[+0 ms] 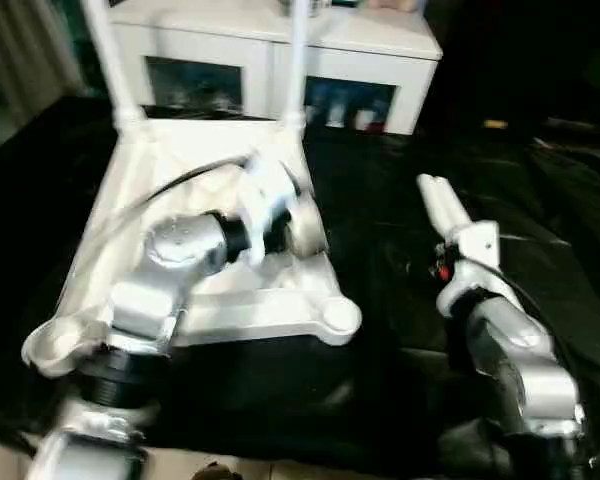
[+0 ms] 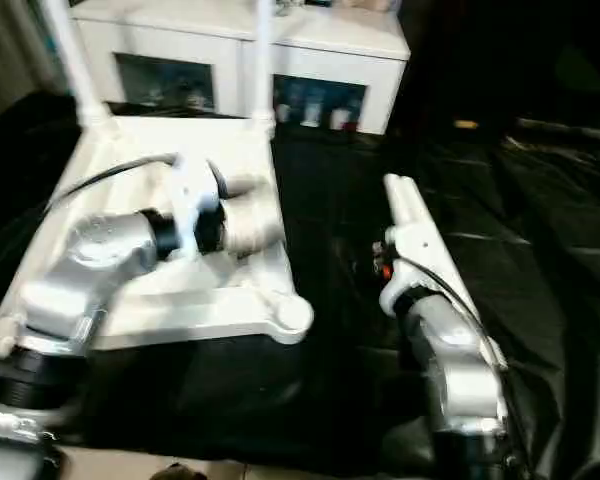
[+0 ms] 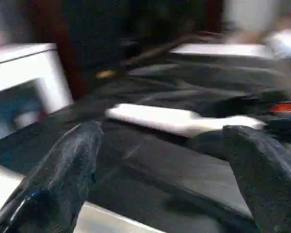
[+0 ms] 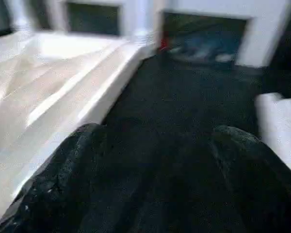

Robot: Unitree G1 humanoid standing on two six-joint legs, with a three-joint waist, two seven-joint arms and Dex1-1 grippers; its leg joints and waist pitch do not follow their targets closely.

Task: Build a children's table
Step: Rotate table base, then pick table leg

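White plastic tabletop (image 1: 215,300) lies underside up on black sheeting (image 1: 400,250), two legs (image 1: 108,55) standing in its far corner sockets, before a white cabinet (image 1: 280,50). Left gripper (image 3: 160,160) over the tabletop's right edge, fingers (image 3: 63,170) spread, empty. Right gripper (image 4: 155,165) beside the tabletop, fingers parted, empty.

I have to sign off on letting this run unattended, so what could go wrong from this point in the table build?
1. The two fitted legs stand tall at the far corners of the upturned tabletop; the left arm reaches over it and its cable drapes across, so a snag might shift it.
2. The near sockets have no legs yet, and the left gripper and right gripper are open with nothing between the fingers, so a leg must first be picked up from the black cloth.
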